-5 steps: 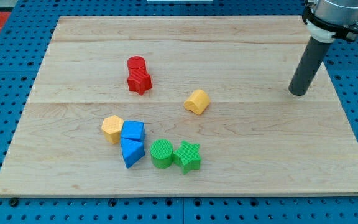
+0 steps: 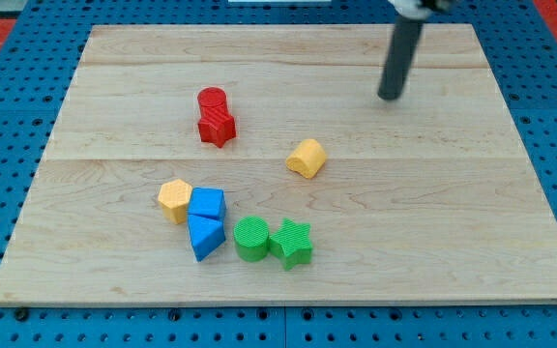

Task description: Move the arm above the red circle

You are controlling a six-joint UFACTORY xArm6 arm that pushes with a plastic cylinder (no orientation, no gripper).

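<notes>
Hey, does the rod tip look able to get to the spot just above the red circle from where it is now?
Probably yes. My tip sits toward the view's upper right, and the wood between it and the red circle looks bare. The red star touches the circle from below, off that path.

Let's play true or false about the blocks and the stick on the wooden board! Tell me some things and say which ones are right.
1. My tip touches the red circle. False: it stands well off to the view's right of it, touching no block.
2. The red circle sits right against another red block. True.
3. The green circle and the green star are side by side. True.
4. There are three blue blocks. False: only two, a blue block and a blue triangle below it.
5. The yellow block near the board's middle stands alone. True.
</notes>
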